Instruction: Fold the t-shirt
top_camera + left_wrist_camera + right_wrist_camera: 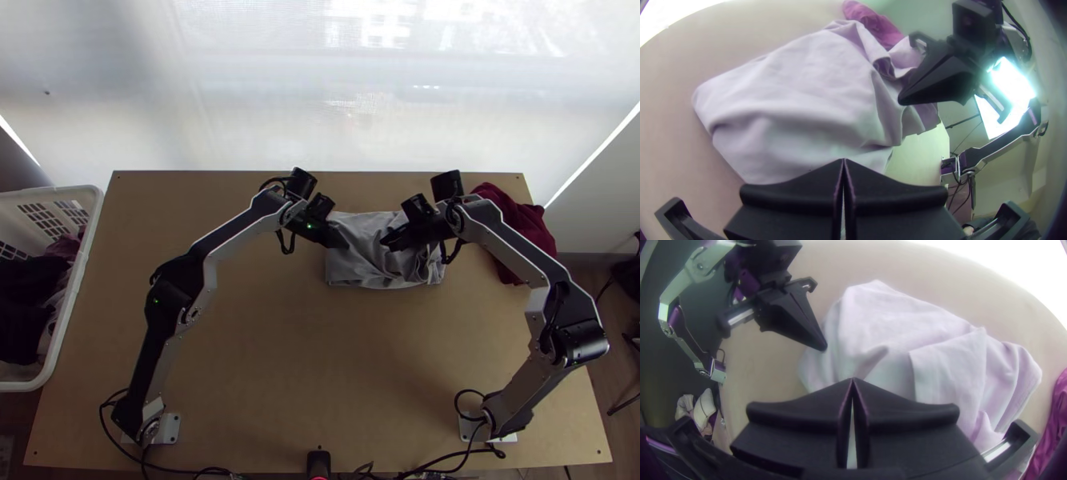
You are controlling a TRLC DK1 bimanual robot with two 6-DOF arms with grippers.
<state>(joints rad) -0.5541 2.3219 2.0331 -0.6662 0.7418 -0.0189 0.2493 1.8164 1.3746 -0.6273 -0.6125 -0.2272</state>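
Top view sets the grey t-shirt (368, 276) toward the far edge of the table (264, 344), a little right of its middle, lying as a compact, rumpled bundle with layers turned over one another. Above it, the left gripper (344, 243) and the right gripper (386, 240) point toward each other, tips apart. Left wrist view gives a broad, smooth panel of the shirt, loose folds gathered by the right gripper, and the left gripper (843, 161) closed, its tips meeting. Right wrist view brings out a squarish flap laid over the shirt, creases fanning beside it, and the right gripper (853, 380) closed as well, its tips together over the cloth. Whether either set of tips touches the shirt, I cannot tell. By the table's far right corner, a maroon cloth (534, 224) lies bunched, part of it past the right edge. At the left edge stands a white basket (82, 272) with dark clothes (28, 300) in it. A narrow strip of tabletop separates the shirt from the far edge; a broad stretch runs from the shirt to the near edge, between the arms, and another toward the left edge.
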